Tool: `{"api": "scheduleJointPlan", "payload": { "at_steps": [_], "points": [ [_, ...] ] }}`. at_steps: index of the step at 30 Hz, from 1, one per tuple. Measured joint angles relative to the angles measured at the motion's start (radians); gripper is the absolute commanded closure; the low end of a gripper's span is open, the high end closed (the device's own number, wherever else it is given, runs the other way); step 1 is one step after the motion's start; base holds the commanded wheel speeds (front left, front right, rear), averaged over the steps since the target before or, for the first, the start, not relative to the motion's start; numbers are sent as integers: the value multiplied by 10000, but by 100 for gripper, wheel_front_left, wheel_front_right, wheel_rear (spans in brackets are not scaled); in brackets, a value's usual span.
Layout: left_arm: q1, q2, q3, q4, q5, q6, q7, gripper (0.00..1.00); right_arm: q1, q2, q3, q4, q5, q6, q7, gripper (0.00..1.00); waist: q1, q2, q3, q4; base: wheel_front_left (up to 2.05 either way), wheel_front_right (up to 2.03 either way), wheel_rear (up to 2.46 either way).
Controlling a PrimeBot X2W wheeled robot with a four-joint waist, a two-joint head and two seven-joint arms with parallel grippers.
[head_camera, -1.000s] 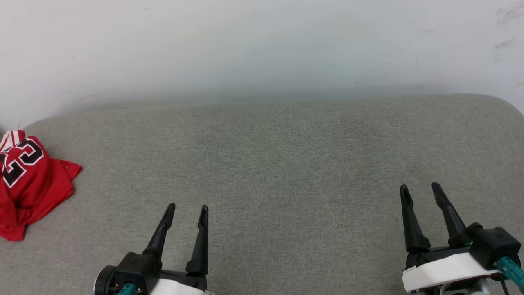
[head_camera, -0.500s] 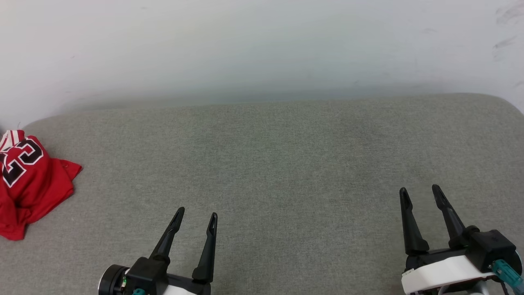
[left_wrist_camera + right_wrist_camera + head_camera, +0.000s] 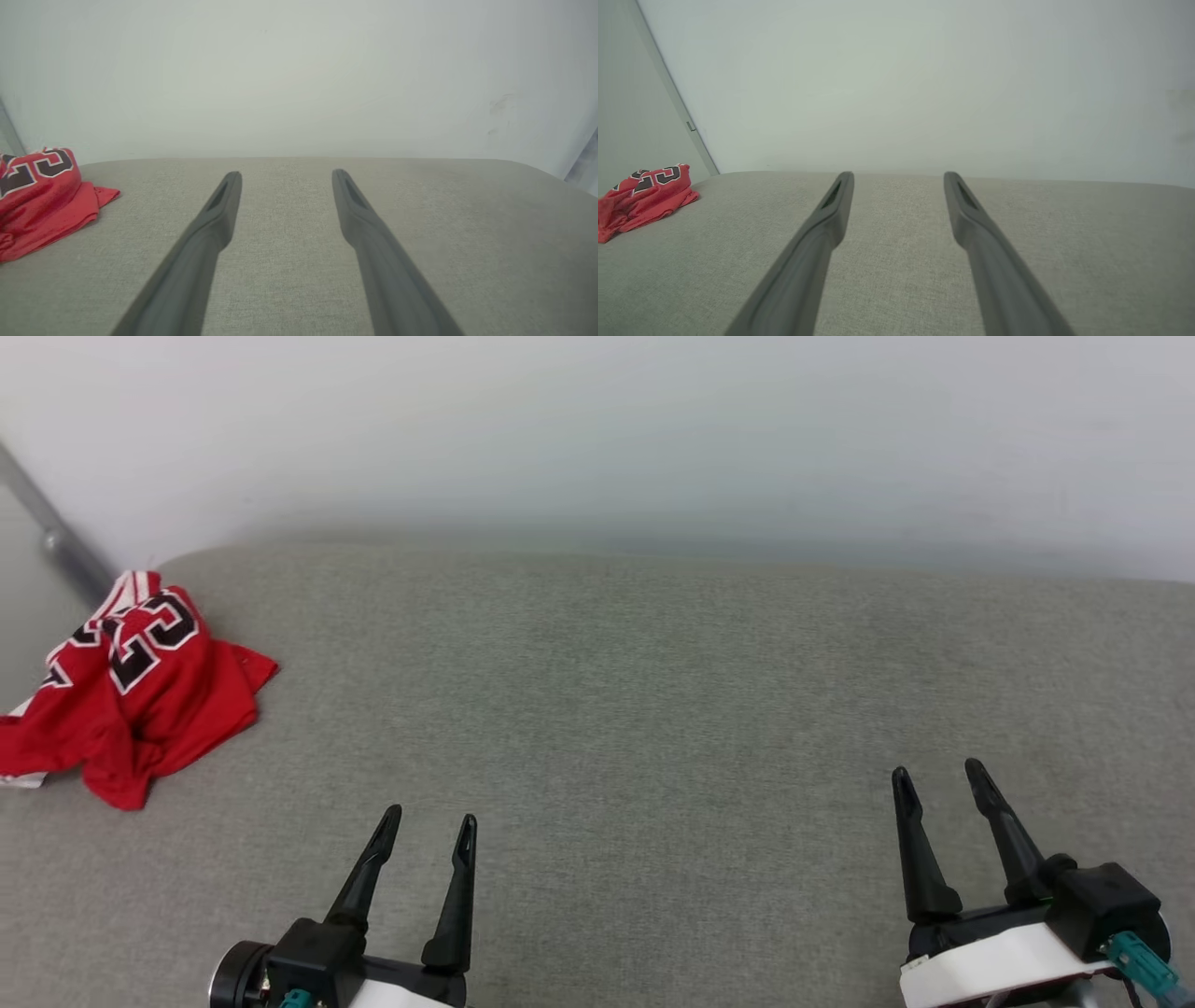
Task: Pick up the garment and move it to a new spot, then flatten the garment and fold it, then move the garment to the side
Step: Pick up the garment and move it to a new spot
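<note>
The garment (image 3: 140, 695), a red jersey with a black white-edged "23", lies crumpled at the far left of the grey cushioned surface (image 3: 635, 709). It also lies at the left edge of the left wrist view (image 3: 39, 200) and small at the left of the right wrist view (image 3: 644, 196). My left gripper (image 3: 428, 821) stands open at the lower left, well to the right of the garment, with nothing between its fingers. My right gripper (image 3: 938, 777) stands open at the lower right, far from the garment, holding nothing.
A pale wall (image 3: 597, 429) rises behind the cushion's far edge. A grey strip (image 3: 51, 537) runs diagonally down the wall at the upper left, near the garment. The cushion's left edge passes close to the garment.
The head camera has turned left, so the garment sits further right and higher in the picture. Both grippers stay open and hold about the same places.
</note>
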Motion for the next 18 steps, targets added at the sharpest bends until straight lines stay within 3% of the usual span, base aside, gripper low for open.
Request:
{"api": "scheduleJointPlan", "payload": {
  "at_steps": [18],
  "points": [
    [264,2,280,-19,362,-82,0,0,111,2,594,151,288,0,0,0,0,0,-130,2560,0,0,0]
  ]
}}
